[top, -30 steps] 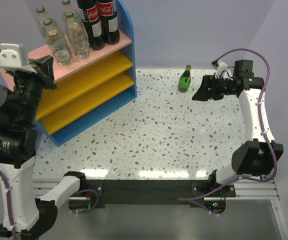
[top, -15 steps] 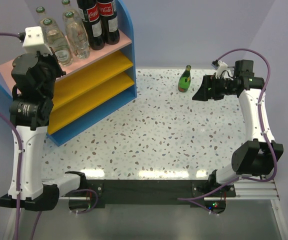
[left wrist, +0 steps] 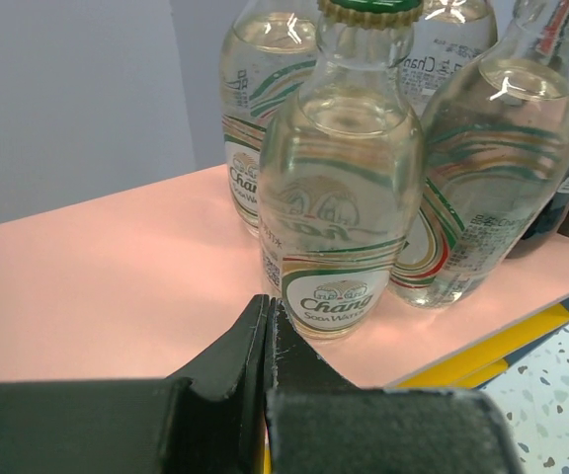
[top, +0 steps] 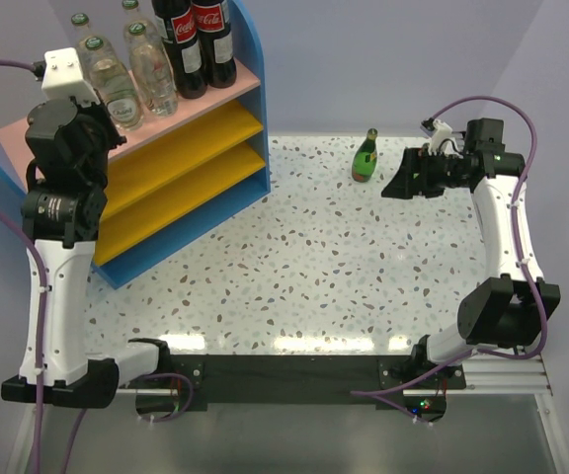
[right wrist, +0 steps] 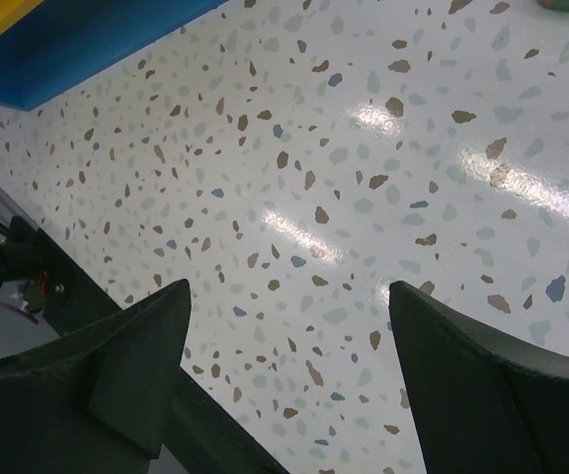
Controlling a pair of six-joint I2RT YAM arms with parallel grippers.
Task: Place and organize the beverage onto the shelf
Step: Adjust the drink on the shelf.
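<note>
Beverage bottles (left wrist: 342,197) on shelf (left wrist: 117,257) top; left tool (left wrist: 265,308) closed (empty), right tool (right wrist: 286,296) open

Four clear green-capped bottles (top: 154,74), it seems, and two cola bottles (top: 188,49) stand upright on the shelf (top: 181,148); a green glass bottle (top: 365,158) stands on the table (top: 314,257).

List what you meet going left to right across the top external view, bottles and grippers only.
Clear green-capped bottles → Coca-Cola bottles → green glass bottle → right gripper. Left out: the left gripper, which overlaps the clear bottles, and the shelf, which spans them.
</note>
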